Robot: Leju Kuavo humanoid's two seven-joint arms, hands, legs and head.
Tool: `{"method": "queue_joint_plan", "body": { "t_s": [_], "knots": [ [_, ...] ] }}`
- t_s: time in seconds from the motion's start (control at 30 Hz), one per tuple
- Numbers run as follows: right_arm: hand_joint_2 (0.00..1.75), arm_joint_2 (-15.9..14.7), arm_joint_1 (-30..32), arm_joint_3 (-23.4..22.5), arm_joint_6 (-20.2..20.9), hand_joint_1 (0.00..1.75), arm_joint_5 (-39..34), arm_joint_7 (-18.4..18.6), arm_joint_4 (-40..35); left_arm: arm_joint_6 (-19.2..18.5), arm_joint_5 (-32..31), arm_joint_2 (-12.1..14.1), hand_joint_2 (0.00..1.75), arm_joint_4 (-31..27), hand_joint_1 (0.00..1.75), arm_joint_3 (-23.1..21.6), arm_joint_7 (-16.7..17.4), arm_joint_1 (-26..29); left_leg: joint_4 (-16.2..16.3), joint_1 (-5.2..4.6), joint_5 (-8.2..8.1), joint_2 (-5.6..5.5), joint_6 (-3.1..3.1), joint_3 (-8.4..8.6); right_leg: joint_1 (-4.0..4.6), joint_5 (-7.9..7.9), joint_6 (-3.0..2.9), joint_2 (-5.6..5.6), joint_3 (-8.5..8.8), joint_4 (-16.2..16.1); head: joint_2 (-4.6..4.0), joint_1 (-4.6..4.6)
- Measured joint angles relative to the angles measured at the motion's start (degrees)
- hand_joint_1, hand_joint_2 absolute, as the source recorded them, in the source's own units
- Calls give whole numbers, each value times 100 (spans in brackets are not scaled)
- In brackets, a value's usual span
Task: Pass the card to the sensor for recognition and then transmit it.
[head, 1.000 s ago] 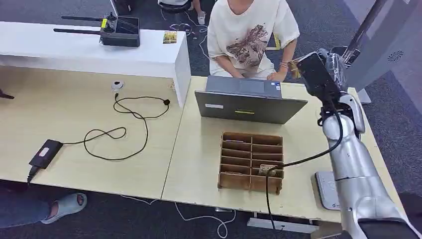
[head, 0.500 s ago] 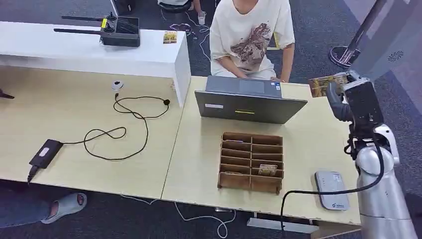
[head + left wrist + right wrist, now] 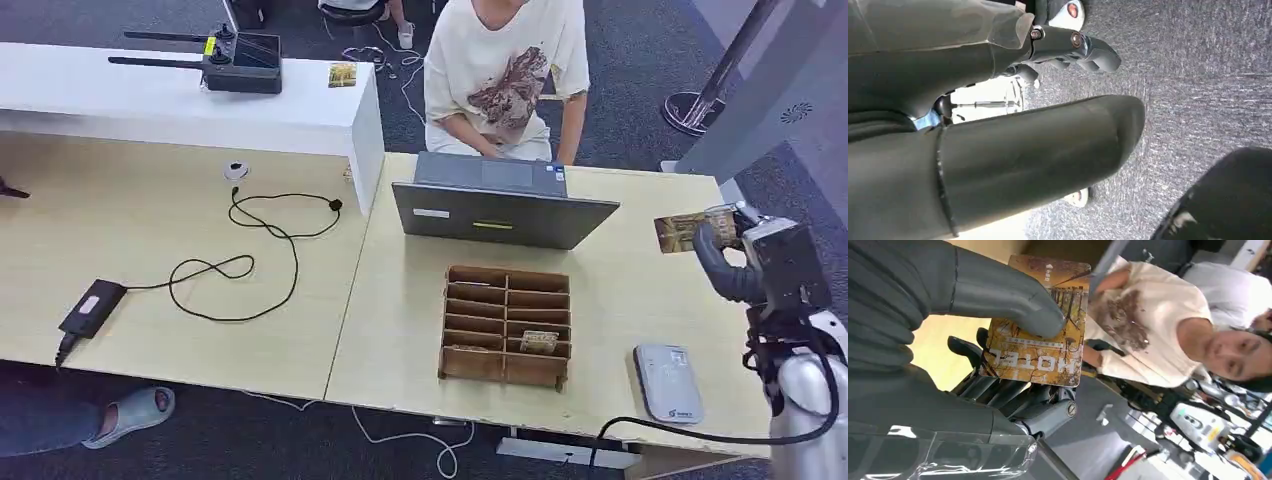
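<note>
The right hand [image 3: 735, 262] is raised above the right end of the worktop [image 3: 620, 300], beyond and to the right of the wooden divider box [image 3: 506, 325]. It pinches the card [image 3: 682, 232]: in the right wrist view the thick grey thumb [image 3: 998, 295] presses down on the card's printed face while the darker fingers [image 3: 998, 385] lie underneath it, so the card [image 3: 1040, 325] is clamped between thumb and fingers. About half of the card juts out past the thumb tip, and the word HOTEL can be read on it. In the head view the card sticks out from the hand toward the laptop [image 3: 500, 205], held in the air and not touching the worktop.

The sensor [image 3: 668, 382], a flat grey reader, lies on the worktop just to the right of the divider box, near the front edge and nearer the robot than the raised hand. The card is well apart from it. Another card [image 3: 538, 342] sits in one compartment on the box's right side, in the front row.

The left hand [image 3: 1013, 150] is seen in the left wrist view over grey carpet [image 3: 1198, 75]; its fingers [image 3: 1083, 47] are open with nothing in them.

A person in a pale printed shirt [image 3: 503, 70] sits behind the laptop, on the far side from the box.
</note>
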Motion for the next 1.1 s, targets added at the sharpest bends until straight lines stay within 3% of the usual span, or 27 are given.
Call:
{"method": "queue_joint_plan", "body": {
  "t_s": [0.17, 0.5, 0.7, 1.1],
  "knots": [
    [175, -214, 421, -342, 443, 175, -9, -164, -92, 28, -4, 37, 0, 0, 0, 0, -59, 6, 0, 0, -2, 5, -2, 1, 0, -1, 0, 6, -4, -1, 0, -2],
    [175, -365, 856, -843, 1031, 175, -164, -269, 20, 31, -9, 50, 0, 0, 0, 0, -70, 15, 0, 0, -2, 5, -2, 2, 0, 0, 0, 8, -3, 0, 2, -2],
    [175, -409, 996, -887, 990, 175, 247, -177, 118, 26, -11, 72, 0, 0, 0, 0, -66, 14, 0, 0, -2, 6, -2, 2, 0, -1, 0, 9, -3, -1, 2, 0],
    [175, -323, 1158, -758, 1073, 175, 356, -188, 413, 26, -11, 79, 0, 0, 0, 0, -50, 12, -1, 0, -2, 6, -2, 1, 0, -1, 0, 9, -3, 0, 2, 0]
  ]
}}
